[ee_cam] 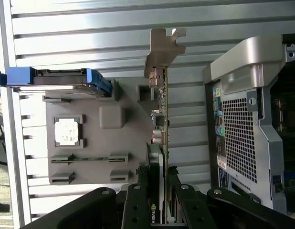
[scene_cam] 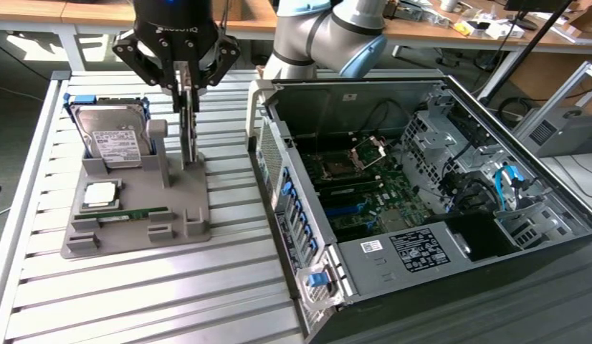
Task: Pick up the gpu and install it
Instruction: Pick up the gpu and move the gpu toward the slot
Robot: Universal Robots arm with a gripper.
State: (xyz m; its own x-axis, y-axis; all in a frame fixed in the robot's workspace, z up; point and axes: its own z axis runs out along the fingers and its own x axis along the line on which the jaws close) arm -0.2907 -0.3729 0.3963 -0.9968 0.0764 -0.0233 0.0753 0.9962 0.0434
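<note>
The gpu point(scene_cam: 189, 125) is a thin card standing on edge over the grey parts stand point(scene_cam: 133, 240), its lower end at or just above the stand's slot; I cannot tell which. My gripper point(scene_cam: 188, 89) comes down on it from above, its black fingers pressed on both flat faces. In the wrist view the gpu point(ee_cam: 163, 109) is seen edge-on, its silvery bracket point(ee_cam: 162, 47) at the far end and the gripper point(ee_cam: 159, 191) shut on the near end. The open computer case point(scene_cam: 277, 143) lies just to the exterior view's right of the stand.
On the stand point(ee_cam: 111, 117) are a hard drive point(scene_cam: 110, 132) in a blue frame, a square processor chip point(scene_cam: 100, 192) and a green memory stick point(scene_cam: 124, 213). The case's motherboard point(scene_cam: 353, 186) faces up. The case's perforated rear panel point(ee_cam: 238, 124) stands close beside the card. All rest on a slatted metal table point(scene_cam: 162, 301).
</note>
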